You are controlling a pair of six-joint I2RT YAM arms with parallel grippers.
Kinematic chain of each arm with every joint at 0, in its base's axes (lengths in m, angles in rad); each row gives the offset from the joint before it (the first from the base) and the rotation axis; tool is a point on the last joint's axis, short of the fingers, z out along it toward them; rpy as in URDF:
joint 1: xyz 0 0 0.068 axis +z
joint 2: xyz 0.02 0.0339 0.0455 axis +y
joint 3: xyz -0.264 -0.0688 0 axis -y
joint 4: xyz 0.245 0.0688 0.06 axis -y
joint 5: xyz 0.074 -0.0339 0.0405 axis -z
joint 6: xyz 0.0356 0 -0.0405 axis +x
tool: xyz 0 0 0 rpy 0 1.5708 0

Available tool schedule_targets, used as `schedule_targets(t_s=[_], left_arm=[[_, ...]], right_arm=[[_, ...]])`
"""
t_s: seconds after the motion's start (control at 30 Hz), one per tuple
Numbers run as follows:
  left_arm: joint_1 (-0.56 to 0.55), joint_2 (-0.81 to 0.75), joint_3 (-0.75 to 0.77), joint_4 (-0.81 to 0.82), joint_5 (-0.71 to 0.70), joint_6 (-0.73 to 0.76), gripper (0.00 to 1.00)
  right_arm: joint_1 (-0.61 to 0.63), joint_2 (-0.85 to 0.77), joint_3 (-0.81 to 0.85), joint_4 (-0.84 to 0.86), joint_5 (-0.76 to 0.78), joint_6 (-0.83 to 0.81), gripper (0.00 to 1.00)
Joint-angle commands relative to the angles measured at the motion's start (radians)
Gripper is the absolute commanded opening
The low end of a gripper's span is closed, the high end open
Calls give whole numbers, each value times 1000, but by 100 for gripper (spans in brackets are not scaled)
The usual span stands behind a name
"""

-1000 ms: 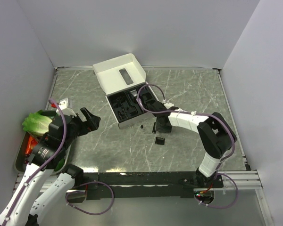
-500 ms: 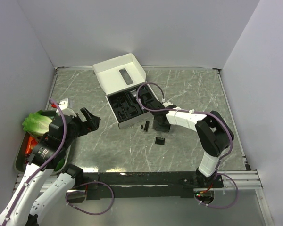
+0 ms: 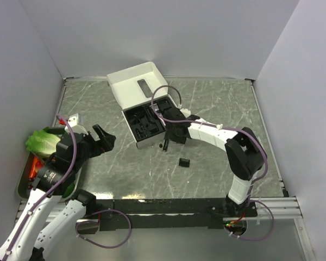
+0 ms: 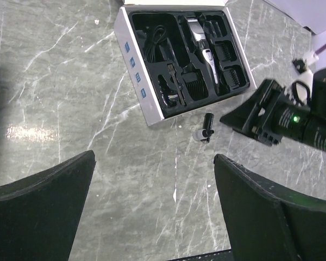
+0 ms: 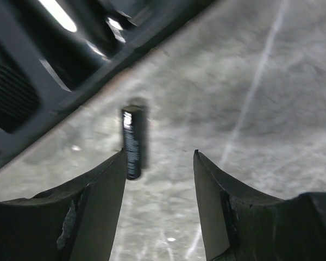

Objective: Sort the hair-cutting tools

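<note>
The white box (image 3: 144, 142) holds its black insert (image 4: 176, 57) with the black-and-silver clipper (image 4: 204, 48), comb attachments (image 4: 231, 51) and a cord (image 4: 154, 41). A small black cylinder (image 3: 165, 145) lies on the table just in front of the box; it also shows in the left wrist view (image 4: 207, 126) and the right wrist view (image 5: 132, 142). A small black piece (image 3: 183, 161) lies nearer me. My right gripper (image 3: 168, 139) (image 5: 159, 155) is open and empty, low over the table, with the cylinder at its left fingertip. My left gripper (image 3: 104, 139) (image 4: 155, 157) is open and empty, well to the left.
The box's open lid (image 3: 137, 84) leans at the back. A lettuce (image 3: 42, 140) and a tray (image 3: 23, 185) with red items sit at the left edge under my left arm. My right arm (image 3: 223, 138) stretches across the table's right half.
My right gripper has moved left and back to the box's front edge, now beside the black cylinder lying on the table. My left arm has not moved.
</note>
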State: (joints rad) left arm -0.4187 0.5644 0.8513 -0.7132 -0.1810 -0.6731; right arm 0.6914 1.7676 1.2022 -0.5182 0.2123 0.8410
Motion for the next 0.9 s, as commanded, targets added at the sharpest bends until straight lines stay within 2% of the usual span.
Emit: schedule_targets(t_s=[0.0,0.27,0.47,0.57,0.6,0.67,0.7,0.8,0.87], left_arm=[[-2,-4,35,1,-5,1,97],[-2,-4,46,-9,-15,3,97],[-2,-14,46,-19,-18,4,97],[-2,-14,45,-15,-15,0,97],[-2,-14,46,-15,-12,0,97],[-2,-17,45,-14,-12,-2,97],[-2,-17,45,-12,-11,-2,97],[-2,-21,46,-15,-11,-3,97],[-2,-24,45,-19,-9,-5,97]], right_arm=[[10,68,94,12,-22,18,60],[16,185,183,-2,-36,27,59],[23,199,154,-14,-30,14,52],[23,178,109,-6,-24,4,40],[25,171,88,-6,-21,3,30],[23,149,70,-9,-2,-3,21],[22,138,54,-14,13,-8,12],[20,86,24,-35,71,-29,0],[16,24,4,-48,114,-51,0]])
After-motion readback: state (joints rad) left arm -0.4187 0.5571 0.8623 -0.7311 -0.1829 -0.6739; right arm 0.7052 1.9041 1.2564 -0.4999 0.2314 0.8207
